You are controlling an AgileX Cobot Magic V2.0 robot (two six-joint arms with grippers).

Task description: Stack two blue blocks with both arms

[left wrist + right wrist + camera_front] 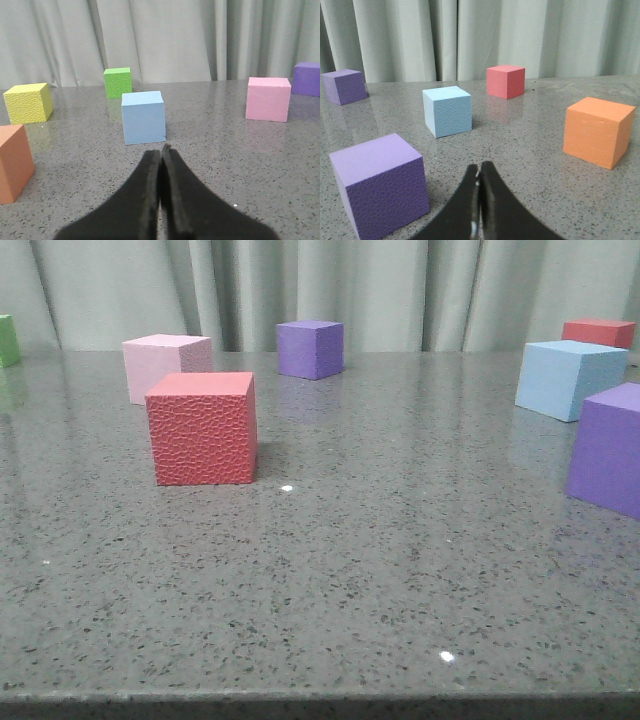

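Note:
One pale blue block (pixel 568 377) sits at the right of the table in the front view; it also shows in the right wrist view (pixel 447 110), a little ahead of my right gripper (pixel 480 166), which is shut and empty. A second, smoother blue block (pixel 143 117) stands just ahead of my left gripper (pixel 160 150), which is shut and empty, apart from the block. Neither gripper shows in the front view.
Front view: a red cube (pixel 202 427), a pale pink cube (pixel 165 364), a purple cube (pixel 310 348), a near purple cube (pixel 610 447), a far red cube (pixel 598 332), a green cube (pixel 8 339). Left wrist view: yellow (pixel 28 102), green (pixel 118 82), orange (pixel 13 162), pink (pixel 268 98) cubes. Right wrist view: orange cube (pixel 596 131), purple cube (pixel 382 181).

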